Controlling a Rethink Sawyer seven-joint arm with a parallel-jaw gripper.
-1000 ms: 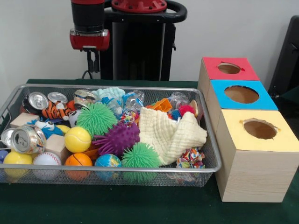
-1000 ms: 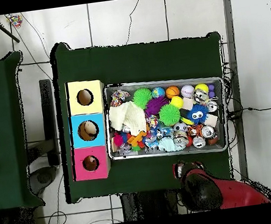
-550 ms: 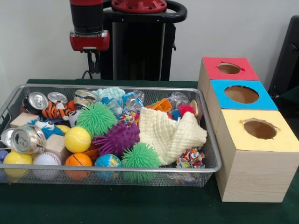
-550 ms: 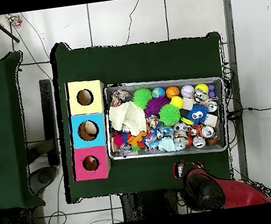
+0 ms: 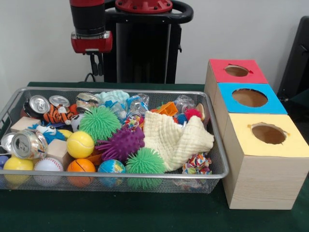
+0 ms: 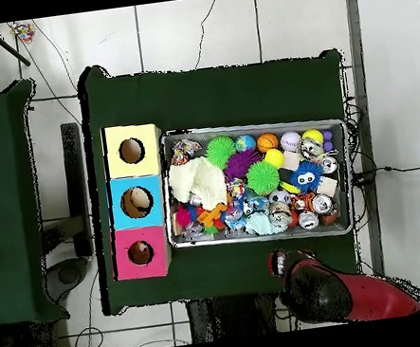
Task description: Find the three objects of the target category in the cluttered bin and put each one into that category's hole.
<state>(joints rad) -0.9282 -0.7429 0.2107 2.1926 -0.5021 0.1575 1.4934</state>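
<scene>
A wire mesh bin (image 5: 116,90) holds mixed clutter: green spiky balls (image 5: 99,123), a purple spiky ball (image 5: 121,143), a yellow tennis ball (image 5: 80,144), a small basketball (image 5: 80,167), crushed cans (image 5: 29,144), wooden blocks (image 5: 58,149) and a cream cloth (image 5: 176,137). To the right of it stand a red box (image 5: 219,72), a blue box (image 5: 275,104) and a yellow box (image 5: 294,145), each with a round hole on top. My gripper (image 5: 96,64) hangs high behind the bin's far left part, touching nothing. In the overhead view the gripper (image 6: 279,266) sits just outside the bin (image 6: 246,127).
The black pedestal (image 5: 145,48) stands behind the bin. The table carries a dark green cover (image 5: 145,212). A black object (image 5: 297,58) stands at the right edge behind the boxes. Cables (image 6: 386,172) trail on the floor around the table.
The arm has barely moved in the front view. Nothing in the bin has moved.
</scene>
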